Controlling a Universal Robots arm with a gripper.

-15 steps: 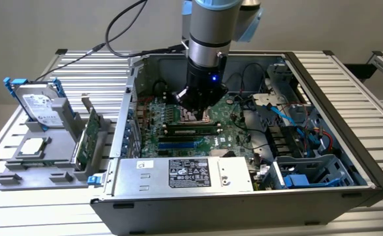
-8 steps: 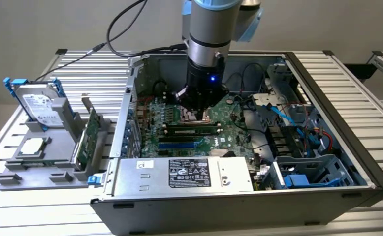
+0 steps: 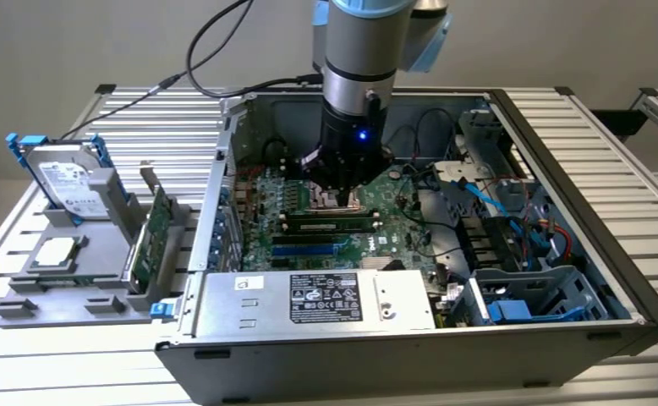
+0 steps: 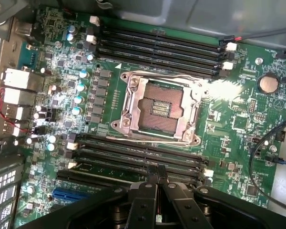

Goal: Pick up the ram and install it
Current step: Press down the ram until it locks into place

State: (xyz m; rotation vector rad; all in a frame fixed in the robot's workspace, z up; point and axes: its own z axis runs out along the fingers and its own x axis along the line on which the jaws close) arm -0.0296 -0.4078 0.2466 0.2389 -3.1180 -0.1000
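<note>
At the exterior view's left, a grey holder [image 3: 75, 254] carries an upright hard drive [image 3: 64, 182], a flat processor chip [image 3: 56, 254] and a green expansion card [image 3: 149, 241] standing on edge. Next comes the open computer case [image 3: 633, 288], lying on its side with the motherboard [image 3: 392, 216] facing up. The gripper [image 3: 341, 196] hangs over the bare processor socket [image 4: 157, 107], its jaws clenched together with nothing between them; in the wrist view the fingertips [image 4: 157, 174] meet above the nearer bank of black memory slots [image 4: 133, 152]. The ram [image 3: 329, 225] lies just in front of the gripper among those slots, its long axis running across the exterior view from left to right, parallel to them; whether it is fully seated I cannot tell. A silver power supply [image 3: 318, 300] fills the case's near edge, and a drive cage [image 3: 532, 296] with blue cables [image 3: 493, 199] sits at the right. Everything rests on a slatted aluminium table [image 3: 600, 127] before a pale wall [image 3: 69, 42].
</note>
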